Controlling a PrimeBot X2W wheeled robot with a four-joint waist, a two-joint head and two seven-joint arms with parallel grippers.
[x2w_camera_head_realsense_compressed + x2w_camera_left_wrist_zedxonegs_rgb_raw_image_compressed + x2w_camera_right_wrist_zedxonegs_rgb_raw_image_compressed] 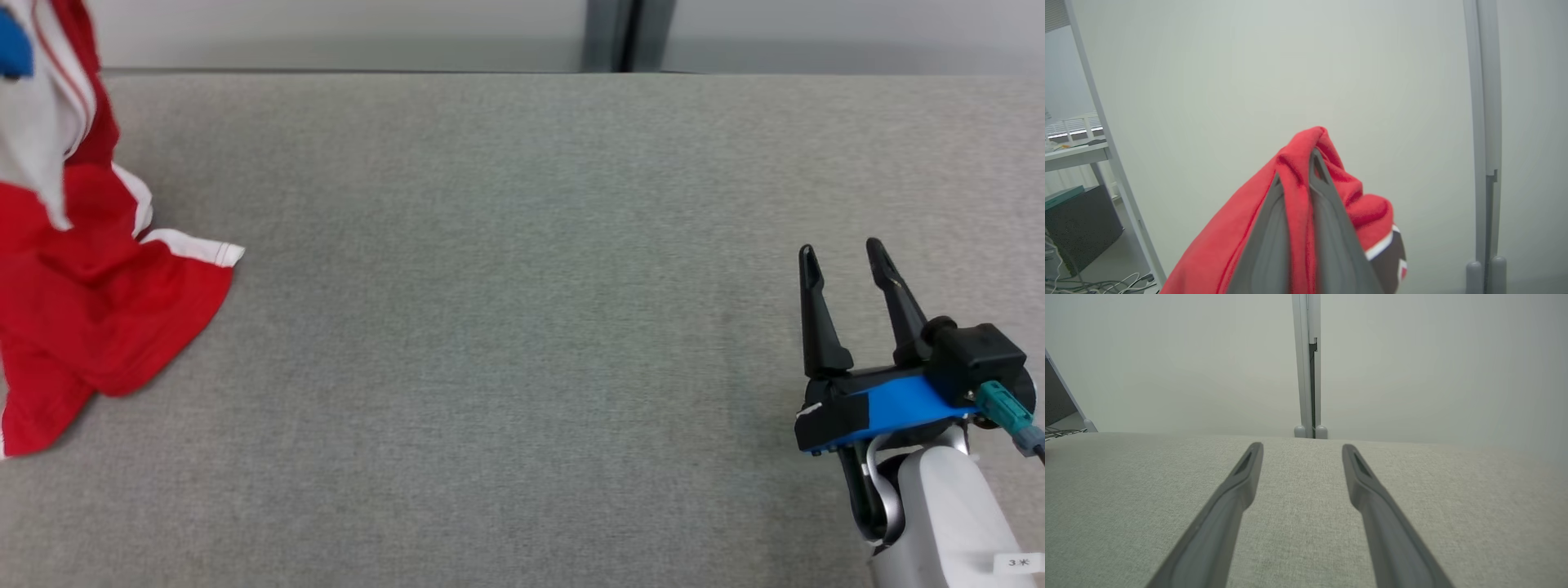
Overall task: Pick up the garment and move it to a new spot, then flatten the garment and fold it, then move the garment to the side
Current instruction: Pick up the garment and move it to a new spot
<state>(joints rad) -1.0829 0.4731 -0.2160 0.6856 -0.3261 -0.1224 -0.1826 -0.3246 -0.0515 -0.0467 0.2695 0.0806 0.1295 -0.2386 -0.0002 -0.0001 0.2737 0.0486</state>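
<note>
The garment (90, 302) is red with white trim and hangs down at the far left of the head view, its lower part bunched on the grey table (506, 327). In the left wrist view my left gripper (1296, 169) is shut on a red fold of the garment (1298, 212), lifted with the pale wall behind it. My right gripper (841, 253) rests low at the right of the table, open, with nothing between its fingers. The right wrist view shows the same open gripper (1300, 449) just above bare cloth.
A pale partition wall with a grey upright post (608, 37) runs along the table's far edge. Past the left end of the table stand a metal frame (1106, 134), a dark box (1081, 224) and loose cables on the floor.
</note>
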